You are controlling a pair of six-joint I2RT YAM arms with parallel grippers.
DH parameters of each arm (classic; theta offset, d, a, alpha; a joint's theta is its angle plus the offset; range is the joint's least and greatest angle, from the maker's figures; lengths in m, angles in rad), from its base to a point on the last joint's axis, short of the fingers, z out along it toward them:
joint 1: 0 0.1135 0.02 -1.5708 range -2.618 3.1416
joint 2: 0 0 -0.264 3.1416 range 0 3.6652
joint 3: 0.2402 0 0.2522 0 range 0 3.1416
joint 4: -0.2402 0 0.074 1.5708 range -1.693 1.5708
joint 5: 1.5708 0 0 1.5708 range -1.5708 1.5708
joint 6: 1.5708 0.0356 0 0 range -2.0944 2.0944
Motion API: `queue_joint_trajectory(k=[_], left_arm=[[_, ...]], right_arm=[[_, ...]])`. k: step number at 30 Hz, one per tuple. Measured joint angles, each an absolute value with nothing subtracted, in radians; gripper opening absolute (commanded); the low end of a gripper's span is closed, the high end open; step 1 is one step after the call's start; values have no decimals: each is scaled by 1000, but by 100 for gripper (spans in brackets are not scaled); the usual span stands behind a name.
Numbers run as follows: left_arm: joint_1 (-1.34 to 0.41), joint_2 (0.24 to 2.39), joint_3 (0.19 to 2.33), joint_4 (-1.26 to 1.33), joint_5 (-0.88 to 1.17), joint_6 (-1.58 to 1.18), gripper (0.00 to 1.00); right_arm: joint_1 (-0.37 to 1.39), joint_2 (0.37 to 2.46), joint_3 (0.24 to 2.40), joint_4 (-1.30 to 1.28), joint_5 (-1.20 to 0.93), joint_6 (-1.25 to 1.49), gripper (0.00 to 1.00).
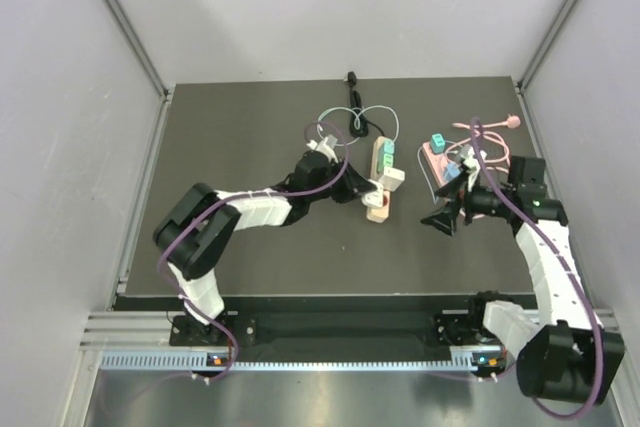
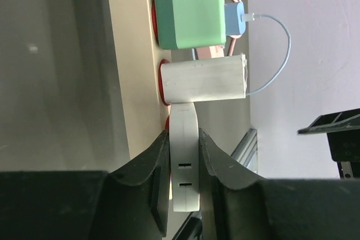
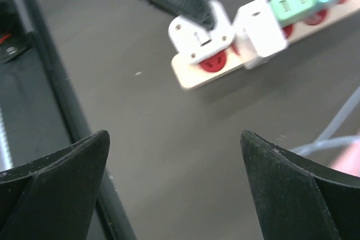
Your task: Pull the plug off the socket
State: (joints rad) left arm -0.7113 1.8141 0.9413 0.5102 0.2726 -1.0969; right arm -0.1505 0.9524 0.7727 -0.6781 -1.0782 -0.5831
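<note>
A beige power strip (image 1: 379, 211) with red sockets lies mid-table; it also shows in the left wrist view (image 2: 132, 82) and the right wrist view (image 3: 188, 76). My left gripper (image 1: 372, 190) (image 2: 183, 137) is shut on a flat white plug (image 2: 184, 164) (image 3: 198, 32) at the strip's near end socket. Its prongs are hidden. A white cube charger (image 2: 202, 78) and a green charger (image 2: 191, 14) sit in the sockets beyond. My right gripper (image 1: 440, 219) (image 3: 174, 139) is open and empty, right of the strip, above bare table.
A pink power strip (image 1: 436, 159) with a teal plug (image 1: 438, 140) and pink cable (image 1: 492, 127) lies by the right arm. A pale looped cable (image 1: 345, 122) and a black cable (image 1: 352, 87) lie behind the beige strip. Walls enclose the table.
</note>
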Motion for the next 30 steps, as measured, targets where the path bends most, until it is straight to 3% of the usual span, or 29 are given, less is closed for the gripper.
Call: queue_joint_trajectory(k=[11,19,28,30], left_arm=[[-566,1639,745,483,292,-1044,0],[-548,1594,707,518,313,-1076,0],[-528,1560,677,494,345,-1034,0],[-522,1560,664,494,356,-1021,0]], right_arm=[[278,1120,773,-470,-1002,-344,100],[375,1273,744,-179,-876,-111,100],[391,1375,852,-117,-702,-186,99],[392,1419,884,-119,-695,-213,95]])
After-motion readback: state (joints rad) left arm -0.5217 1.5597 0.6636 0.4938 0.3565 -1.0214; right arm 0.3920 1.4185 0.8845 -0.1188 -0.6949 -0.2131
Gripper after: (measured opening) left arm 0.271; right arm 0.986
